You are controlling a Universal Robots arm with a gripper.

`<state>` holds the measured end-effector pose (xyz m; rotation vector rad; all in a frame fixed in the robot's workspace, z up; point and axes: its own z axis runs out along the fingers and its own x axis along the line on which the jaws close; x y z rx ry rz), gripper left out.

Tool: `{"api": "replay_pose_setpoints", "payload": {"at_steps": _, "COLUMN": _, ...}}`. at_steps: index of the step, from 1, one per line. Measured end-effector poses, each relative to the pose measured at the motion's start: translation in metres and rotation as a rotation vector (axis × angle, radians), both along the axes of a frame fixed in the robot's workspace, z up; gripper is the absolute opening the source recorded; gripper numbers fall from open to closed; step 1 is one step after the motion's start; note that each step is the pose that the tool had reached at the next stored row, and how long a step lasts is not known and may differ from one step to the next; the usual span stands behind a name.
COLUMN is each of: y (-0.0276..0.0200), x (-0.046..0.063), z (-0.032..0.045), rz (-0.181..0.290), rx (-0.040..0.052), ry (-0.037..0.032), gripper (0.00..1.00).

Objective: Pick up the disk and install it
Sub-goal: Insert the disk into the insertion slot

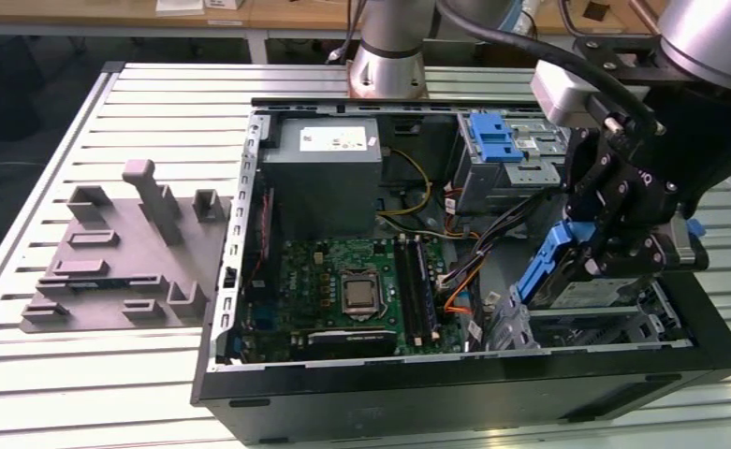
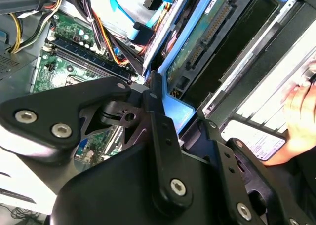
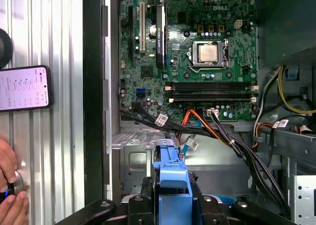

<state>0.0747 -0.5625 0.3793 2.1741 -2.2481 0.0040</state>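
Disk (image 1: 552, 271): clamped on edge in gripper (image 1: 615, 257), hanging tilted above drive cage (image 1: 665, 323) of computer case (image 1: 465, 379). Pickup done. Seating in cage outstanding.

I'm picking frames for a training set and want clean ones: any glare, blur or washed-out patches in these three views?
Exterior view: even light, upper arm housing soft. Second wrist view: hand linkage dark, disk sharp, bright washed-out patch by a person's fingers. First wrist view: motherboard crisp, phone screen overexposed.
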Motion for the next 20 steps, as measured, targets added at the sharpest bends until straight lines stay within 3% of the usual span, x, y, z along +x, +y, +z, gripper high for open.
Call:
{"api": "replay_pose_setpoints", "payload": {"at_steps": 4, "y": 0.0000, "x": 0.000, "z": -0.0003, "rz": 0.000, "rx": 0.0002, "ry": 0.0000, "gripper": 0.38}}
{"api": "replay_pose_setpoints", "payload": {"at_steps": 7, "y": 0.0000, "x": 0.000, "z": -0.0007, "rz": 0.000, "rx": 0.0005, "ry": 0.0000, "gripper": 0.50}}
{"api": "replay_pose_setpoints", "payload": {"at_steps": 11, "y": 0.0000, "x": 0.000, "z": -0.0058, "rz": 0.000, "rx": 0.0002, "ry": 0.0000, "gripper": 0.50}}
{"api": "replay_pose_setpoints", "payload": {"at_steps": 14, "y": 0.0000, "x": 0.000, "z": -0.0114, "rz": 0.000, "rx": 0.0003, "ry": 0.0000, "gripper": 0.42}}
{"api": "replay_pose_setpoints", "payload": {"at_steps": 19, "y": 0.0000, "x": 0.000, "z": -0.0176, "rz": 0.000, "rx": 0.0002, "ry": -0.0006, "gripper": 0.19}}
{"api": "replay_pose_setpoints", "payload": {"at_steps": 20, "y": 0.0000, "x": 0.000, "z": -0.0182, "rz": 0.000, "rx": 0.0002, "ry": -0.0008, "gripper": 0.19}}
